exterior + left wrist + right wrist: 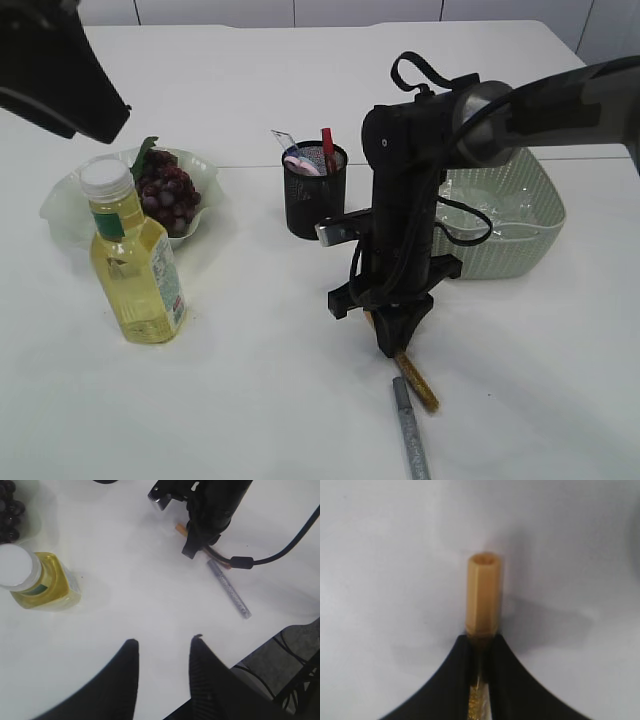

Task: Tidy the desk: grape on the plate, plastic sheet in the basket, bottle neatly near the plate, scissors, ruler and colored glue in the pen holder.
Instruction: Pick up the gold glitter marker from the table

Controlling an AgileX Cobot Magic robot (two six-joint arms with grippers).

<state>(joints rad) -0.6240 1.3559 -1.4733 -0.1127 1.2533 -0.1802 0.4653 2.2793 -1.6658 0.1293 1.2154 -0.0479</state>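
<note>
My right gripper [395,345] points straight down at the table in front of the pen holder [315,200]. It is shut on a gold colored glue pen [483,595] lying on the table, whose tail [420,385] sticks out below the fingers. A silver colored glue pen [410,432] lies just beside it. The left gripper [162,642] hangs open and empty over bare table. The bottle [135,265] of yellow liquid stands in front of the plate [60,210], which holds the grape [168,195]. Red scissors handles [328,150] stick out of the pen holder.
A pale green basket [520,220] stands right of the pen holder, partly behind my right arm, with something translucent inside. The left arm [60,70] hangs high at the front left. From the left wrist, the table's edge [270,640] shows near the silver pen [229,587].
</note>
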